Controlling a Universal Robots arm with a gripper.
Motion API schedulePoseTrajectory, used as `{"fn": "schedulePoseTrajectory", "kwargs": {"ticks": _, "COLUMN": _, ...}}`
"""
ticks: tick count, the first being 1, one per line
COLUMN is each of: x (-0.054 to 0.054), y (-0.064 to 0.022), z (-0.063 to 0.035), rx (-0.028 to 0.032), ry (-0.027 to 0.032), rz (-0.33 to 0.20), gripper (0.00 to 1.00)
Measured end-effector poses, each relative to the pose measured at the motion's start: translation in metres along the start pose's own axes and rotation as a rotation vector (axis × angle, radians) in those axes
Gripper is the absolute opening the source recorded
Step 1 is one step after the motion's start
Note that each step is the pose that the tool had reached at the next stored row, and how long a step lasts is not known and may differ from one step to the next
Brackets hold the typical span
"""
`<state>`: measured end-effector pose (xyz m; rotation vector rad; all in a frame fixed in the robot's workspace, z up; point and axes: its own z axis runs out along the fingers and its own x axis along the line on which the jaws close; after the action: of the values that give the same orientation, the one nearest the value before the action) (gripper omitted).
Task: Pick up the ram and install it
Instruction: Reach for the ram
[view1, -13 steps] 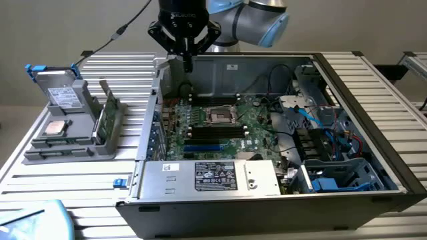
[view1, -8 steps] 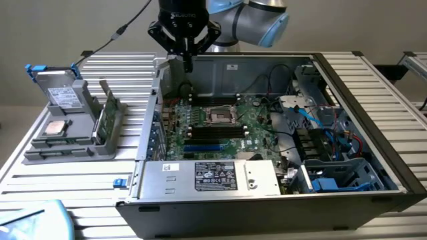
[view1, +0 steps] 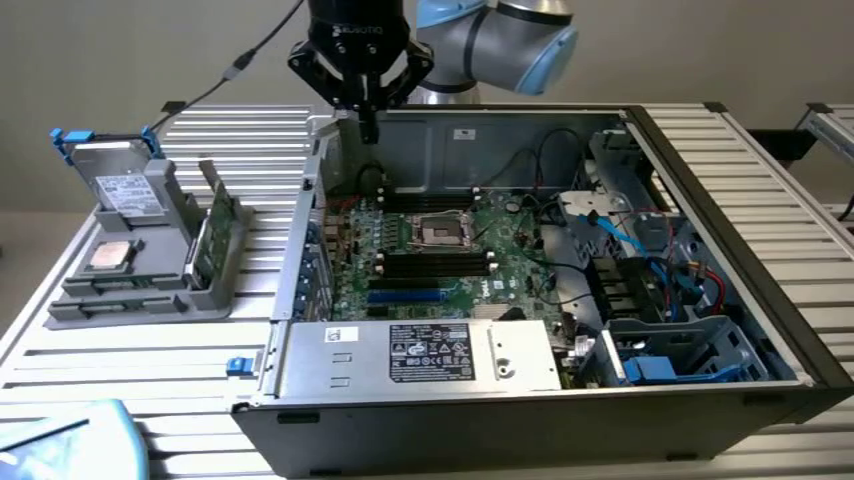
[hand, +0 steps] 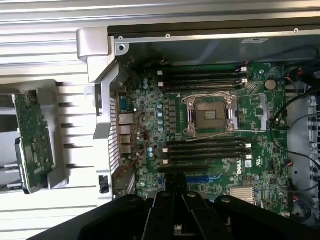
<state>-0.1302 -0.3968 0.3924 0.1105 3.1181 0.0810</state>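
Hand (hand: 176, 181) closed over case (view1: 747, 210); ram (view1: 224, 238) well apart, upright in gray holder (view1: 134, 300).

The arm (view1: 514, 35) stood bent at the top of the exterior view, its grey and blue joints folded over, and its black tool body (view1: 358, 45) hung straight down. The jaws pointed downward, closed tight against each other.

White "DELL" lettering (hand: 243, 164) on the motherboard (hand: 205, 132), power-supply label (view1: 431, 352) — print too small to read
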Motion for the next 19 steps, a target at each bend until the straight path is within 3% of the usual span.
{"fn": "schedulePoseTrajectory", "kwargs": {"ticks": 7, "x": 0.032, "y": 0.0011, "z": 0.0018, "rx": -0.0239, "ry": 0.0017, "rz": 0.000, "gripper": 0.11}}
{"fn": "schedulePoseTrajectory", "kwargs": {"ticks": 19, "x": 0.087, "y": 0.0055, "z": 0.0096, "rx": -0.0366, "ry": 0.0025, "rz": 0.001, "gripper": 0.11}}
